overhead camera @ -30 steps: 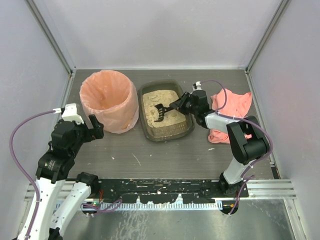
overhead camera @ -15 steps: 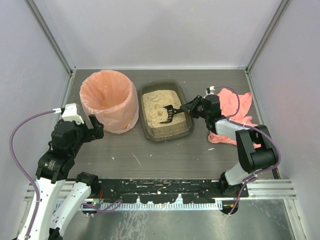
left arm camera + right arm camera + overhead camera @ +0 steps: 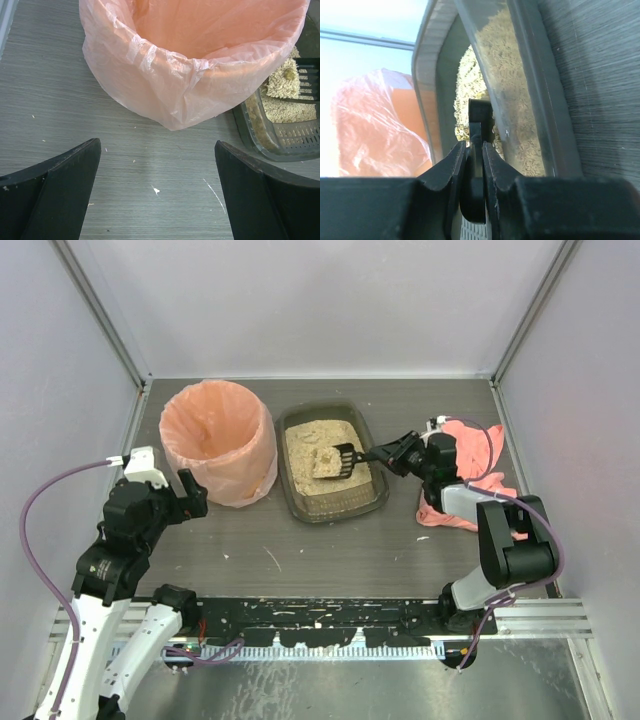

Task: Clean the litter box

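Right pincer (image 3: 390, 452), clamped tight on black litter scoop (image 3: 338, 461) handle: hold scoop head level over the litter box (image 3: 335, 512) just ahead, raise clear of rim, then swing to pink-lined bin (image 3: 225, 455) farther ahead.

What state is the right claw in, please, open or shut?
Shut: in the right wrist view, the right claw clamps the handle of the black slotted plastic scoop.
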### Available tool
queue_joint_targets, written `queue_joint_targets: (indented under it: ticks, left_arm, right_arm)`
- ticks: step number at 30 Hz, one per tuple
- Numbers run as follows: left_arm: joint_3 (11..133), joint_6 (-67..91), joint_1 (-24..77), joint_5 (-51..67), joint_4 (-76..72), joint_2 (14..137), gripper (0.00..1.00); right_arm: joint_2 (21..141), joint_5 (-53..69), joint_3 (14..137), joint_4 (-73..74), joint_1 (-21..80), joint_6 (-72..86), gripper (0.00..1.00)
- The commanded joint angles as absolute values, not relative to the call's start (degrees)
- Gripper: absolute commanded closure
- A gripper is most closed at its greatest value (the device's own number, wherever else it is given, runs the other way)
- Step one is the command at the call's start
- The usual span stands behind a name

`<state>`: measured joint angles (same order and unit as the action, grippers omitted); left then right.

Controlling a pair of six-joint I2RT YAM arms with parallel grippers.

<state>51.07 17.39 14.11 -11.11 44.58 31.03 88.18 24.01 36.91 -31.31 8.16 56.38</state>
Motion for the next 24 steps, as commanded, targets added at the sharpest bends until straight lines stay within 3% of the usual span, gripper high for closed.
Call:
queue_joint_targets:
  ticks: [1, 13, 24]
  left_arm:
    - [51.7, 17.3, 13.6, -10.4, 42.6, 31.3, 0.02]
    - [51.6, 17.3, 13.7, -10.5, 42.6, 31.0, 0.02]
    - [51.6, 17.3, 13.7, -10.4, 42.5, 31.3, 0.02]
  right_arm:
    - [85.0, 29.6, 37.3, -40.7, 5.9, 61.0, 0.99]
    - [90.8, 41.4, 36.6, -52.2, -0.4, 72.7, 0.99]
    - [95.4, 44.1, 34.4, -65.2, -0.4, 81.6, 0.99]
